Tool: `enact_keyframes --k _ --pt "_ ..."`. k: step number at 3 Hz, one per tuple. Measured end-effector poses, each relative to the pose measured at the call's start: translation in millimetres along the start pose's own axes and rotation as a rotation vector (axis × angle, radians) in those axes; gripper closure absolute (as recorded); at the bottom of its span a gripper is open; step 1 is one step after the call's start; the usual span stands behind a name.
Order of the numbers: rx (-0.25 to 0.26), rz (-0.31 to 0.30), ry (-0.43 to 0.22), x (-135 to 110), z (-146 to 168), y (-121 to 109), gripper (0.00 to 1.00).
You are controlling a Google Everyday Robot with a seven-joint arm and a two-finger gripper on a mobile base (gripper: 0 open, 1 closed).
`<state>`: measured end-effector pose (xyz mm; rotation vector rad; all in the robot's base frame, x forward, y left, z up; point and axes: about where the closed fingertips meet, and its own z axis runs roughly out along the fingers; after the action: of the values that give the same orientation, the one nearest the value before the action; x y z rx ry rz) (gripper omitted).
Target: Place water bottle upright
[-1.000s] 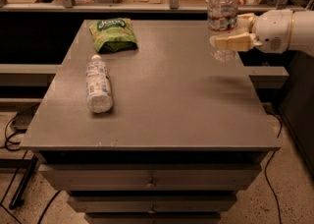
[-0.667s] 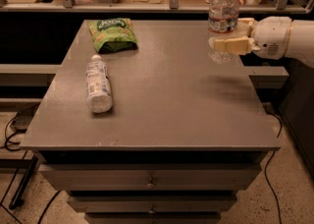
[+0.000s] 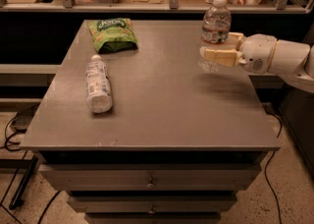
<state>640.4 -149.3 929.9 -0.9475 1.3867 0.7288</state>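
The water bottle (image 3: 216, 21) is clear and ribbed, with a white cap and a narrow dark label band. It stands upright at the right side of the grey table (image 3: 162, 105), its base at or just above the surface. My gripper (image 3: 216, 46) reaches in from the right and is shut around the bottle's lower half, with one tan finger (image 3: 221, 55) in front of it and the other behind.
An opaque whitish bottle (image 3: 97, 84) with a large printed label lies on its side at the table's left. A green snack bag (image 3: 113, 34) lies at the back left. Drawers sit under the table and cables lie on the floor at left.
My gripper has lowered the upright water bottle toward the table and shifted it slightly left. The lying bottle and the snack bag have not moved.
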Motion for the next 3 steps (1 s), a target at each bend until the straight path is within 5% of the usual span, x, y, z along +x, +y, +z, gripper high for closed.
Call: enact_keyframes --k 1,3 --pt "0.003 0.025 -0.019 10.4 4.9 2.3 0.91" --pt "-0.007 0.072 -0.031 32.2 17.9 11.3 0.5"
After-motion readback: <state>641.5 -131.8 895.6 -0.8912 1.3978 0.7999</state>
